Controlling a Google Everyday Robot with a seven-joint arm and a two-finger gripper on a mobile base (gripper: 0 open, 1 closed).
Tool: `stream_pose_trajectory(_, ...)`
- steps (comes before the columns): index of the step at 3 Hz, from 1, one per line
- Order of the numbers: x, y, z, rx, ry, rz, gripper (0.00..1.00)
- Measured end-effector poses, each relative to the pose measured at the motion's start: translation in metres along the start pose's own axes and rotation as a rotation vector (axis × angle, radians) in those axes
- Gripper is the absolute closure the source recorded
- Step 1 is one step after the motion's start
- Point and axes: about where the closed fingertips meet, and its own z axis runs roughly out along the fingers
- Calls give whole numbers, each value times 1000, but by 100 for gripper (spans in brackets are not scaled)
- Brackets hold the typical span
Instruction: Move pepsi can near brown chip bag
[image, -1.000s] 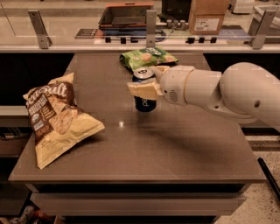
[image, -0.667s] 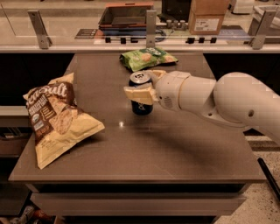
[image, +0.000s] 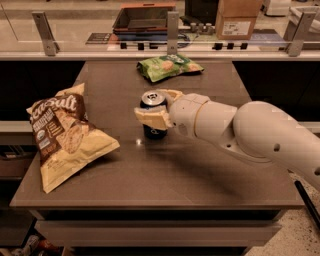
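Observation:
The pepsi can is a dark blue can with a silver top, upright near the middle of the brown table. My gripper reaches in from the right and is shut on the can, one tan finger across its front and the other behind it. The can's base looks to be at or just above the table. The brown chip bag, pale yellow with a dark brown panel and white script, lies at the table's left side, about a can's width or two to the left of the can.
A smaller green chip bag lies at the table's far edge, behind the can. My white arm crosses the right half of the table. A railing with metal posts runs behind the table, with a cardboard box beyond it.
My gripper has carried the pepsi can a short way to the left, toward the brown chip bag. The bags have not moved.

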Motion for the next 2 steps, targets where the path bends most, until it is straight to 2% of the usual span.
stream_pose_trajectory(1,0,0,0,0,0,0,100)
stream_pose_trajectory(2,1,3,6,-33,7,21,100)
